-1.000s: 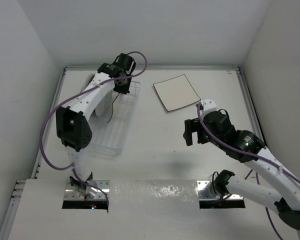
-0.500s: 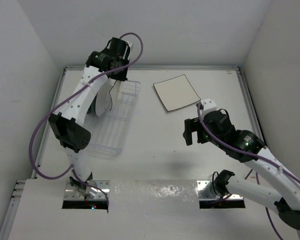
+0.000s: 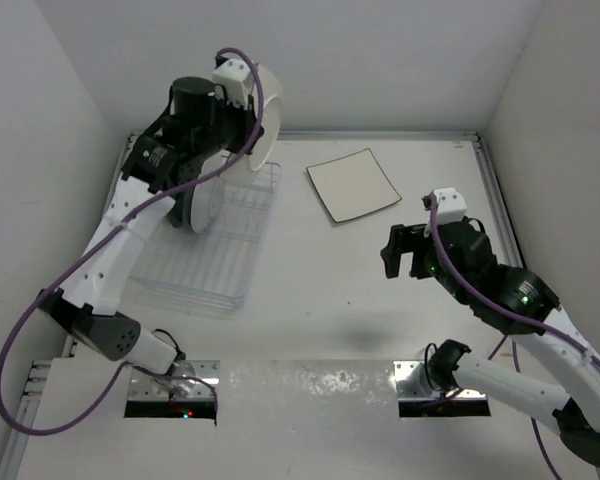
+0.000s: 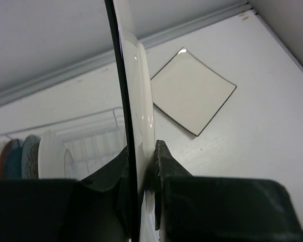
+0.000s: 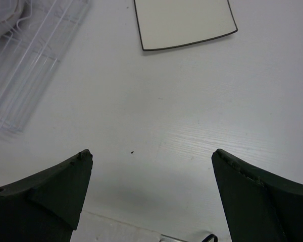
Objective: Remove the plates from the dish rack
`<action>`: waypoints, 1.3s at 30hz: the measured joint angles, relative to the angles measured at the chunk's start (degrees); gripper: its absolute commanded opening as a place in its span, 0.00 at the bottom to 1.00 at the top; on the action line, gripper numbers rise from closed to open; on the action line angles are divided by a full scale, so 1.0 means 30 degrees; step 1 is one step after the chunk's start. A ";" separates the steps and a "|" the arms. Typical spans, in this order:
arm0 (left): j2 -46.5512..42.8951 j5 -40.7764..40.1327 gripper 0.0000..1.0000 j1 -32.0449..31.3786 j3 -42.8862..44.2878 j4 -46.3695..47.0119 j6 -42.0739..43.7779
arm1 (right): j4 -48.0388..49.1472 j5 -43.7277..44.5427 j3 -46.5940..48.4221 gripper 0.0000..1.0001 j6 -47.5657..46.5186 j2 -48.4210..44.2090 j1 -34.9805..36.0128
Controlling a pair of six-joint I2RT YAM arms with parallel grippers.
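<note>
My left gripper (image 3: pixel 245 135) is shut on the rim of a round white plate and holds it upright, high above the clear dish rack (image 3: pixel 235 255). The left wrist view shows this plate edge-on (image 4: pixel 137 96) between my fingers (image 4: pixel 164 161). In the rack (image 4: pixel 98 133) stand a white plate (image 4: pixel 50 154) and red and teal ones (image 4: pixel 12 159). A cream square plate (image 3: pixel 352 185) lies flat on the table; it also shows in the wrist views (image 4: pixel 192 91) (image 5: pixel 184 22). My right gripper (image 3: pixel 405 255) is open and empty over bare table (image 5: pixel 151 156).
White walls close in the table on the left, back and right. The rack's end (image 5: pixel 30 60) reaches into the upper left of the right wrist view. The arm bases stand at the near edge.
My left arm has lifted the round white plate up out of the rack and swung it toward the back. My right gripper has shifted slightly right and farther back.
</note>
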 measured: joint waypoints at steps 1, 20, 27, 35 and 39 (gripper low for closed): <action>-0.0481 -0.0211 0.00 -0.0335 -0.0831 0.0947 0.0342 | -0.0117 0.0270 0.0117 0.99 0.0102 -0.0204 0.0000; 1.1511 -0.6943 0.00 -0.8400 0.1319 0.7868 1.0615 | -0.3847 0.1792 0.4087 0.99 0.0423 -0.2703 0.0000; 1.4302 -0.8029 0.00 -0.9216 0.1086 0.8743 1.3661 | -0.4517 0.1712 0.4189 0.99 0.0240 -0.2885 0.0000; 1.5336 -0.8743 0.00 -0.9413 0.0962 1.0943 1.5686 | -0.4736 0.1792 0.3942 0.99 -0.0073 -0.3126 0.0000; 1.6291 -0.8954 0.00 -0.9413 0.0969 1.2050 1.6145 | -0.4750 0.1792 0.3468 0.99 -0.0262 -0.3140 0.0000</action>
